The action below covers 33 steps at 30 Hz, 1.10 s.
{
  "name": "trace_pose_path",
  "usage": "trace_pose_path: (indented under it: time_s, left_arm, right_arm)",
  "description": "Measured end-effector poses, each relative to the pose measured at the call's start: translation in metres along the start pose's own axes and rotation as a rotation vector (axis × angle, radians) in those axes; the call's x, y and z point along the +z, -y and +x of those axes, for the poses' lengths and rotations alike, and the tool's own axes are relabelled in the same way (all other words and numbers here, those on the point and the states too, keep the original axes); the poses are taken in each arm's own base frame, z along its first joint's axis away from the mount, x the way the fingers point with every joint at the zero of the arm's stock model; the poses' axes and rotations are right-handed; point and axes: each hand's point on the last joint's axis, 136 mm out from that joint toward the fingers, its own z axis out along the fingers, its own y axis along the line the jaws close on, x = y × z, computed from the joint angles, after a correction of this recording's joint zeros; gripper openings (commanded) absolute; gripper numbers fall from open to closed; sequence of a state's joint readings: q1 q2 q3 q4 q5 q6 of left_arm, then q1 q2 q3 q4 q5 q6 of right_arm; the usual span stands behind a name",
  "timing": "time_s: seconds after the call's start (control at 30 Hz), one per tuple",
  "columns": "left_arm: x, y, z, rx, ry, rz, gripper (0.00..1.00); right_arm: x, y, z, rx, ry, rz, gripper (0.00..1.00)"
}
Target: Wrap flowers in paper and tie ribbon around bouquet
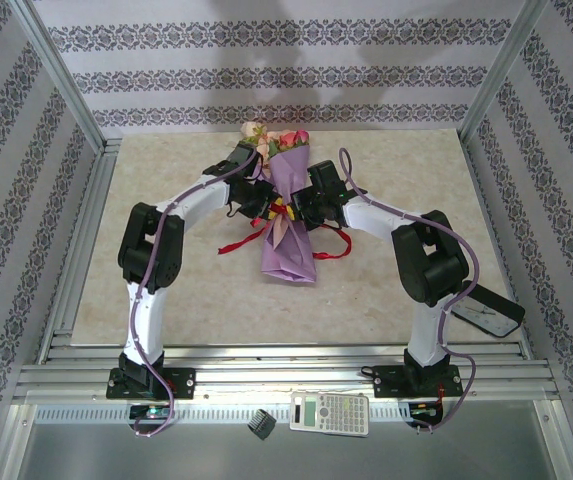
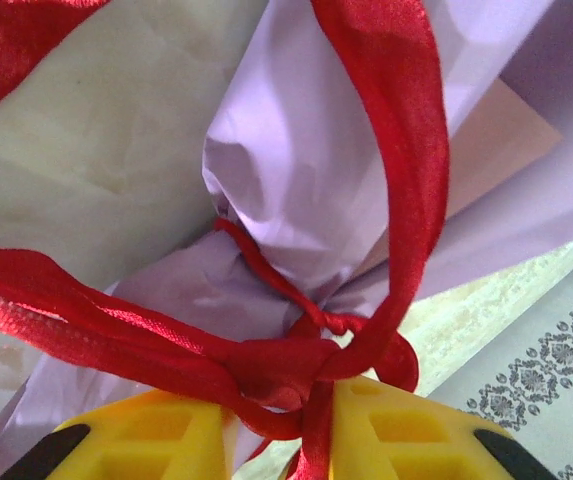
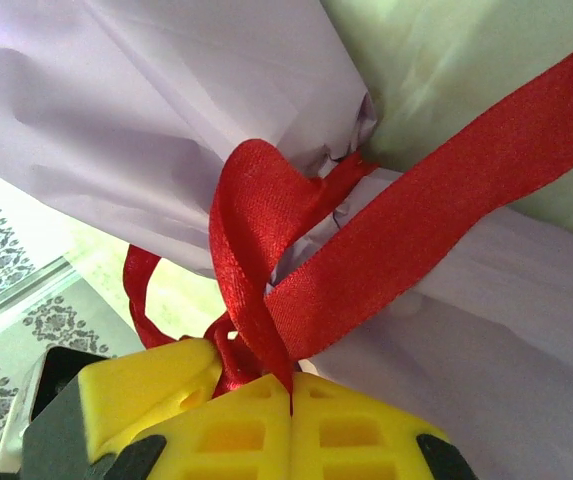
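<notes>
Purple-wrapped bouquet (image 1: 288,225) lies mid-counter (image 1: 166,290) in your top view, red ribbon (image 1: 236,245) tied round it. Left wrist: your left pincer (image 2: 284,398) straddles the ribbon narrowly, and you cannot tell whether it grips. Right wrist: your right pincer (image 3: 291,385) is clamped on ribbon.

Beige marbled table (image 1: 166,300), purple bouquet (image 1: 291,258) lying mid-table, red ribbon (image 1: 236,246) ends seemingly trailing

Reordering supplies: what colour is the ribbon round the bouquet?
The ribbon is bright red; the left wrist view shows it best.
</notes>
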State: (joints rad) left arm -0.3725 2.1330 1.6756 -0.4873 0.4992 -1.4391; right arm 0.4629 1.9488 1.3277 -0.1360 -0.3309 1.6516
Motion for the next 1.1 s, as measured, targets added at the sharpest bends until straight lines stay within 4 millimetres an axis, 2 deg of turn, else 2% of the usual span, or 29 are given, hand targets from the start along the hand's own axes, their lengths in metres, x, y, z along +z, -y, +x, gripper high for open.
trace_pose_path:
  time_s: [0.2,0.5,0.7,0.9,1.1]
  left_arm:
    - [0.004,-0.001,-0.002,0.003,-0.001,-0.006,0.26]
    - [0.005,-0.001,-0.003,0.007,0.0,-0.003,0.0]
    - [0.006,0.007,-0.005,0.014,0.005,0.037,0.0]
    - [0.012,-0.001,-0.008,0.0,0.011,0.085,0.0]
    - [0.009,0.0,-0.007,-0.013,0.017,0.184,0.0]
  right_arm:
    - [0.0,0.0,0.0,-0.001,-0.001,-0.005,0.0]
    - [0.003,0.003,0.004,0.005,-0.012,-0.003,0.0]
    - [0.006,0.009,0.005,0.037,-0.031,-0.012,0.0]
    - [0.01,0.013,0.008,0.066,-0.044,-0.028,0.0]
    - [0.014,0.017,0.01,0.103,-0.057,-0.042,0.0]
